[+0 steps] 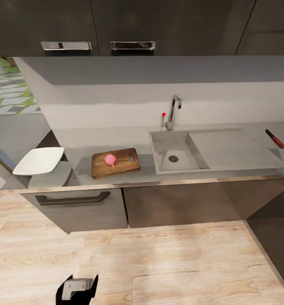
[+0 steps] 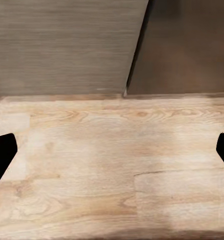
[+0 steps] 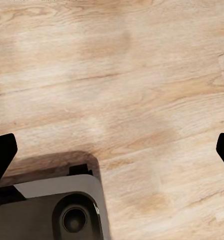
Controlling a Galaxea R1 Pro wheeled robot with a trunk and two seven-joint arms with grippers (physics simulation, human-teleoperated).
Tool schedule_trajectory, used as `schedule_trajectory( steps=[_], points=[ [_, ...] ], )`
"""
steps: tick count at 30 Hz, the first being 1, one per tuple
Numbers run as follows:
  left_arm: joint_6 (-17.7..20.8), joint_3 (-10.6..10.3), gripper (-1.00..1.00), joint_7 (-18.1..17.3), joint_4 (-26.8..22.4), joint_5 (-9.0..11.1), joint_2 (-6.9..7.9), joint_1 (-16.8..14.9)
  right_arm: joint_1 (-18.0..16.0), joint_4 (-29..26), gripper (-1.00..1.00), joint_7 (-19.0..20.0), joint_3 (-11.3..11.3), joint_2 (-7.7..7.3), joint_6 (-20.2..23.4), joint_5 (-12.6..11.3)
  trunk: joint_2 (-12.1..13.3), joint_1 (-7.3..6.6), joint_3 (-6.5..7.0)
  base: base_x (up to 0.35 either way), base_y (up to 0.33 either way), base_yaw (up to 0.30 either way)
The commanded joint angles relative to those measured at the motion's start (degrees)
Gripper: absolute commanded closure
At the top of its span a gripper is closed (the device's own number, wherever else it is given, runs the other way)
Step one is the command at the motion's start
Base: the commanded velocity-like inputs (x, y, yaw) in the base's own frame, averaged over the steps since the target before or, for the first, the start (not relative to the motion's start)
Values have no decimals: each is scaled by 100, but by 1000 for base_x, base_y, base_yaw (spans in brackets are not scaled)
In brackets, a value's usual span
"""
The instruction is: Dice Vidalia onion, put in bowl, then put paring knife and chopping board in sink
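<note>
The pinkish Vidalia onion (image 1: 110, 159) sits whole on the dark-brown chopping board (image 1: 115, 162), which lies on the grey countertop (image 1: 116, 140) just left of the sink (image 1: 161, 146). The red-handled paring knife (image 1: 275, 138) lies on the countertop right of the drainboard (image 1: 233, 148). The white bowl (image 1: 39, 161) rests at the counter's left corner. Both arms hang low, far from the counter. My left gripper (image 2: 112, 152) is open over the wooden floor in front of the cabinet fronts. My right gripper (image 3: 112, 152) is open too, with nothing between its fingers.
A chrome faucet (image 1: 172, 111) with a red knob stands behind the basin. Dark cabinets (image 1: 80, 207) run under the counter, with wooden floor (image 1: 159, 262) between me and them. A black and grey part of my own body (image 1: 77, 289) shows low in the head view, and my base (image 3: 51, 210) shows under the right gripper.
</note>
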Motion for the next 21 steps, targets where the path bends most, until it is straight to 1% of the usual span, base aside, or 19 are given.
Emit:
schedule_trajectory(
  steps=[1, 3, 4, 6, 8, 9, 12, 16, 21],
  points=[
    [-294, -16, -100, 46, 117, -194, 7, 200, -2, -8, -100, -40, 49, -8, -17, -37, -10, 4, -9, 0, 0, 0],
    [-697, -14, -100, 54, 340, -406, 7, 390, -1, -9, -100, -40, 49, -9, -17, -37, -10, 4, -9, 0, 0, 0],
    [-791, -13, -100, 56, 406, -437, 8, 420, -2, -8, -100, -40, 49, -9, -17, -37, -10, 4, -9, 0, 0, 0],
    [-1114, -4, -100, 62, 701, -505, 8, 492, -1, -8, -100, -40, 49, -9, -17, -37, -10, 4, -9, 0, 0, 0],
    [-1316, 6, -100, 68, 923, -527, 8, 516, -2, -12, -100, -38, 49, -9, -17, -37, -10, 4, -9, 0, 0, -58],
    [-1501, 20, -100, 71, 1148, -539, 2, 529, -3, -13, -100, -35, 49, -12, -17, -37, -10, 4, -9, 0, 0, -185],
    [-1825, 40, -100, 73, 1620, -548, -19, 533, -1, -15, -100, -32, 49, -16, -17, -37, -10, 4, -8, 0, 0, -237],
    [-2117, 51, -100, 75, 2069, -544, -34, 533, 0, -13, -100, -32, 49, -18, -17, -37, -10, 4, -3, 0, 0, -266],
    [-2322, 59, -100, 74, 2506, -539, -56, 533, 0, -14, -100, -33, 49, -23, -17, -37, -10, 4, 8, 0, 0, -275]
  ],
)
